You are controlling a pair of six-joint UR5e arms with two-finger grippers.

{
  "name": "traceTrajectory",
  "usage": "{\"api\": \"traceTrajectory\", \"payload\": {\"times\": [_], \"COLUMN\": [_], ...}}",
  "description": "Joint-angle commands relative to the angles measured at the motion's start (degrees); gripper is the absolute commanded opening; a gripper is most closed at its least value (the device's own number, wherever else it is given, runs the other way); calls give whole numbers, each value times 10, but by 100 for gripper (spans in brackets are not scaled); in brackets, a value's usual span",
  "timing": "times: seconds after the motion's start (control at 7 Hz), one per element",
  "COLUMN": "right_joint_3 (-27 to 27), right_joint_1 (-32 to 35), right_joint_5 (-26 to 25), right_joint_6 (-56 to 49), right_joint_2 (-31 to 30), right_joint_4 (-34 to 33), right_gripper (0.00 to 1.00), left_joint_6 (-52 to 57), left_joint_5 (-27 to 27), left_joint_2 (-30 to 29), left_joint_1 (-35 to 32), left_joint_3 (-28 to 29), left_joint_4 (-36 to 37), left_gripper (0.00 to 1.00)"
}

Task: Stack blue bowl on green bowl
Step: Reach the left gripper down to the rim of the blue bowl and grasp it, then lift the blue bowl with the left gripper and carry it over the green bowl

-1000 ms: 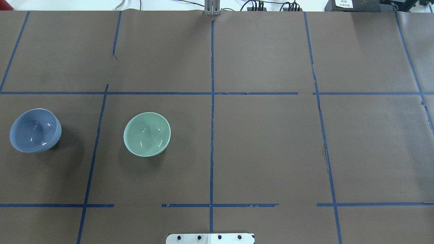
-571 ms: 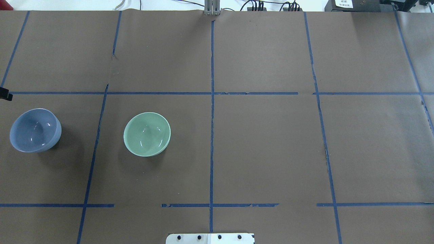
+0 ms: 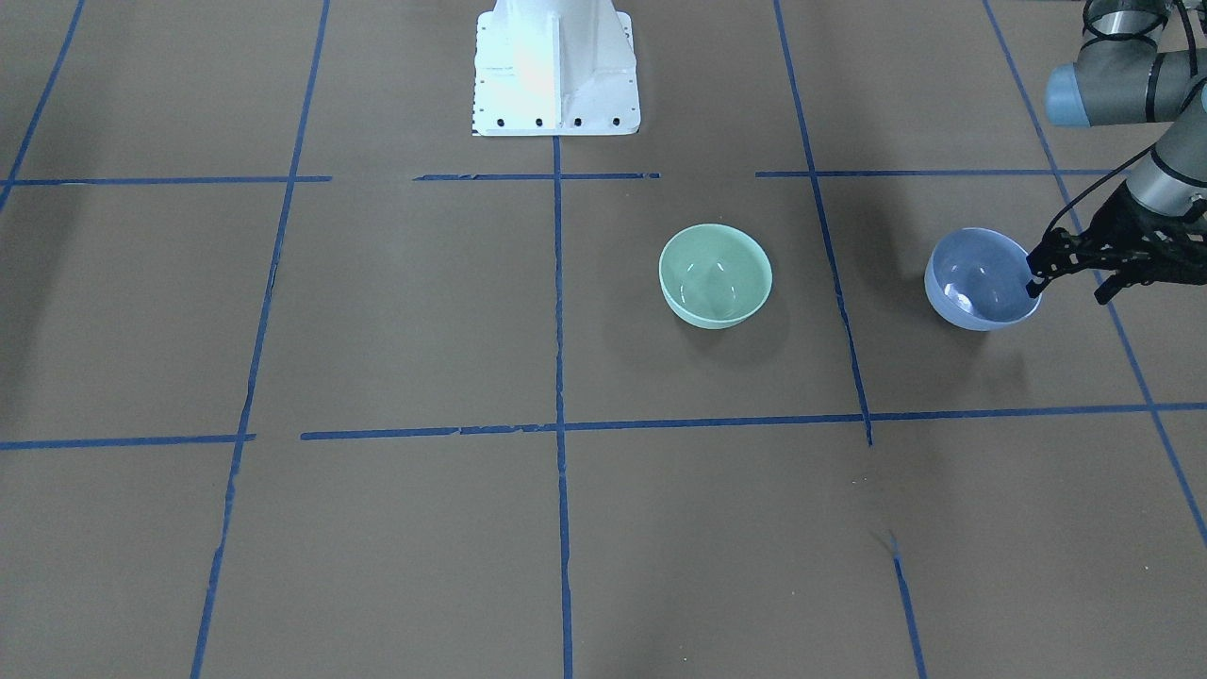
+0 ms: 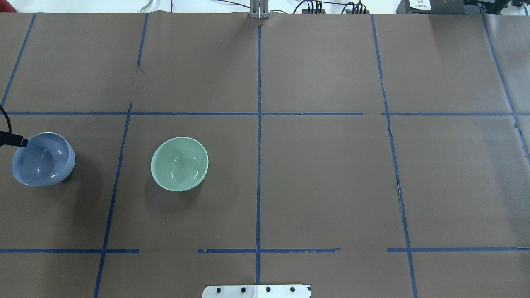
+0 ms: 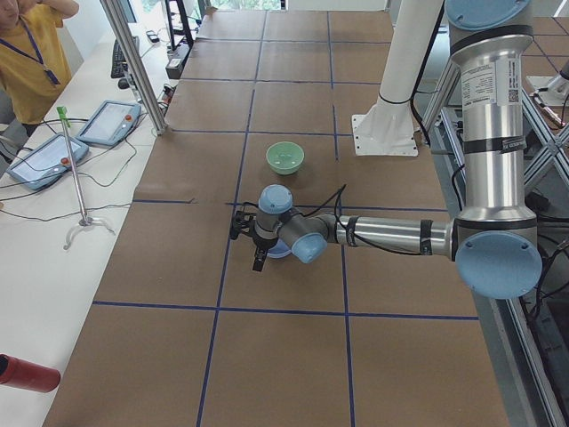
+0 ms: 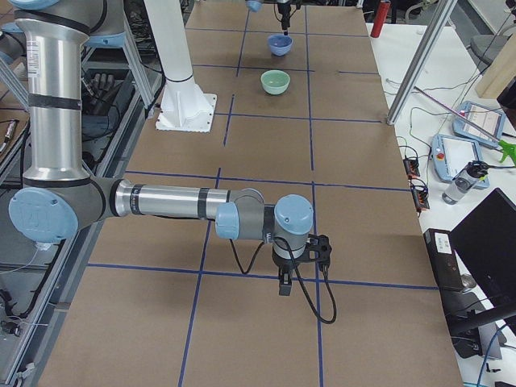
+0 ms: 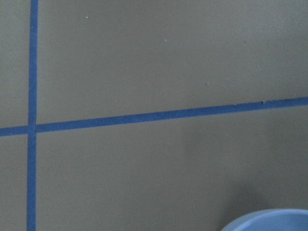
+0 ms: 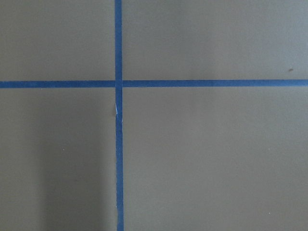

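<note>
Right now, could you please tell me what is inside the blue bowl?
The blue bowl holds nothing, only light glints. The open left end effector has one fingertip at its rim. The table patch under the bowl is covered.

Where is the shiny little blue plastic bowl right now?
In the overhead view the small round glossy blue plastic bowl sits at the far left, apart from the round pale green plastic bowl to its right, with the left gripper at its rim.

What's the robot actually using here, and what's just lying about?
For the job: blue bowl, green bowl, left arm's fingers at the blue bowl's rim.
Lying about: control tablet, water bottle, laptop.
</note>
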Motion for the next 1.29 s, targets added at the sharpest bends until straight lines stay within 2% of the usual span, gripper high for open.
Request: {"api": "traceTrajectory", "payload": {"times": [0.0,0.14,0.29,0.57,0.71,0.86,1.14], "right_joint_3": [0,0,0,0,0,0,0], "right_joint_1": [0,0,0,0,0,0,0], "right_joint_5": [0,0,0,0,0,0,0], "right_joint_6": [0,0,0,0,0,0,0], "right_joint_2": [0,0,0,0,0,0,0], "right_joint_4": [0,0,0,0,0,0,0], "right_gripper": [100,100,100,100,100,100,100], "left_joint_6": [-1,-1,-1,-2,-12,-38,-108], "left_joint_5": [-1,-11,-52,-56,-57,-57,-52], "left_joint_2": [15,15,14,9,7,-1,-63], "left_joint_1": [16,16,16,16,16,16,16], "left_joint_3": [1,0,-1,-6,-29,-80,-220], "left_joint_4": [-16,-8,-5,-5,2,63,273], "left_gripper": [72,29,0,0,0,0,0]}}
